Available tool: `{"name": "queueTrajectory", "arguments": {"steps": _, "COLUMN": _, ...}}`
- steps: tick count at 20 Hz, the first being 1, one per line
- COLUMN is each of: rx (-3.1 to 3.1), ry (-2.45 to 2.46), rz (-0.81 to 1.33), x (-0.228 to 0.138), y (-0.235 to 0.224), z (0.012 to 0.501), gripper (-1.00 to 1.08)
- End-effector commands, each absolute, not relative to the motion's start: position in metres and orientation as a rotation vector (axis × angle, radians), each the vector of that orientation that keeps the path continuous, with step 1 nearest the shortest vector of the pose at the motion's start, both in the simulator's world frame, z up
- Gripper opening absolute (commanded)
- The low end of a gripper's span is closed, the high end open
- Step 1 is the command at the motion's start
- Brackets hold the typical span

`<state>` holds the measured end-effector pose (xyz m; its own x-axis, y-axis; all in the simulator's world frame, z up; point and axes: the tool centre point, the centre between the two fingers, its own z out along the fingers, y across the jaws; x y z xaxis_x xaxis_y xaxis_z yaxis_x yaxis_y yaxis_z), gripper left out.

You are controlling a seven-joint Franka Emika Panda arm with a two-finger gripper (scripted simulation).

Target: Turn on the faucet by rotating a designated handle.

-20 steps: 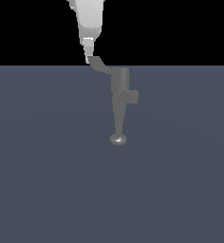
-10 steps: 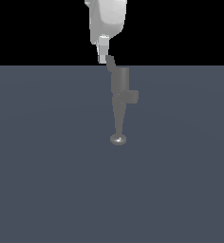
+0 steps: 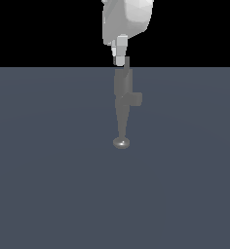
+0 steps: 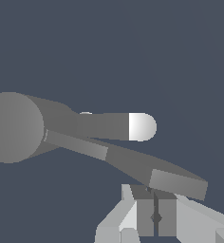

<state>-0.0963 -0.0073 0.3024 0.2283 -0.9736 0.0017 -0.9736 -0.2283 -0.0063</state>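
- Faucet (image 3: 122, 99) position: the fixture is standing upright around the middle of the grey floor (image 3: 48, 185), with its tapering body running straight down from the cylinder and ending in a shiny rounded knob (image 3: 121, 143).
- Boxy stub (image 3: 136, 99): it is projecting from the faucet body toward the exterior view's right. It is not the part to be turned.
- Handle (image 4: 133, 166): in the wrist view the lever is running out from the cylinder body (image 4: 14, 127) and widening into a paddle tip (image 4: 178, 184). In the exterior view it is showing only as a thin sliver above the faucet body.
- Gripper (image 4: 155, 217): it is sitting just beside the paddle tip, on the lever's left flank in the exterior view. The fingers (image 4: 167, 216) are appearing pressed together with only a dark seam between them, holding nothing.
- Reason for placement, as a judgement: a closed gripper set against the lever's far end is acting as a pusher, and contact at the tip is giving the longest lever arm about the faucet body.
- Contact between finger and paddle cannot be confirmed from either view.
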Motion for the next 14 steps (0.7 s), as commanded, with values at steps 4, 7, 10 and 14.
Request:
{"name": "queueTrajectory", "arguments": {"steps": 4, "rx": -2.448, "ry": 1.966, "rz": -0.005, "x": -0.09, "y": -0.043, "z": 0.301, "gripper": -1.0}}
{"name": "queueTrajectory", "arguments": {"steps": 7, "rx": -2.446, "ry": 1.969, "rz": -0.004, "x": -0.087, "y": -0.061, "z": 0.301, "gripper": -1.0}}
{"name": "queueTrajectory", "arguments": {"steps": 10, "rx": -2.445, "ry": 1.972, "rz": -0.002, "x": -0.084, "y": -0.078, "z": 0.3, "gripper": -1.0}}
{"name": "queueTrajectory", "arguments": {"steps": 14, "rx": -2.443, "ry": 1.975, "rz": 0.0, "x": -0.08, "y": -0.095, "z": 0.3, "gripper": -1.0}}
